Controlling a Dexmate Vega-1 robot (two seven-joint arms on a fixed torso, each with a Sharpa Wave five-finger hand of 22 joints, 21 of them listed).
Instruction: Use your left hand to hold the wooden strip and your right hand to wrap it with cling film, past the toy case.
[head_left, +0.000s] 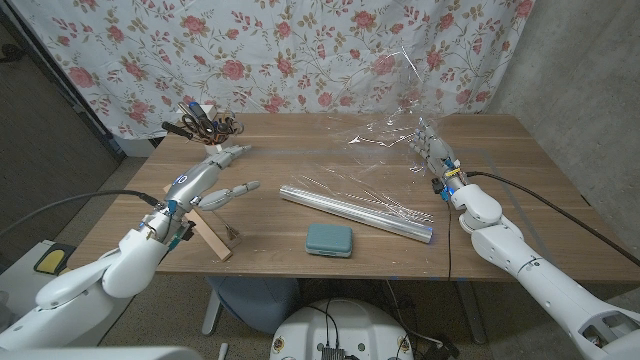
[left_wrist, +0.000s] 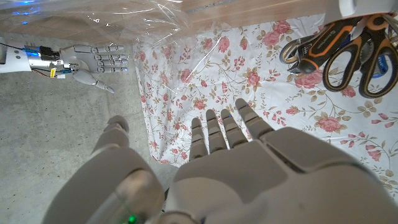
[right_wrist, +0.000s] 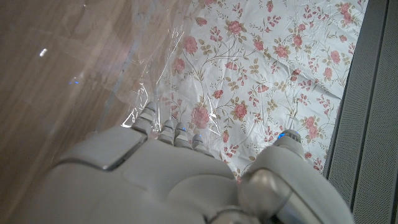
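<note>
Left hand (head_left: 218, 176) above the light wooden strip (head_left: 205, 229) at the table's left front, fingers spread, holding nothing; right hand (head_left: 434, 152) raised, fingers open against a clear cling film sheet (head_left: 385, 110) near the silver film roll (head_left: 357, 212) and teal toy case (head_left: 329, 240)

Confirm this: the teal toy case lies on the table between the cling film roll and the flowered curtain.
Not right. In the head view the toy case lies on the table between the cling film roll and the table's near edge, not the flowered curtain.
</note>
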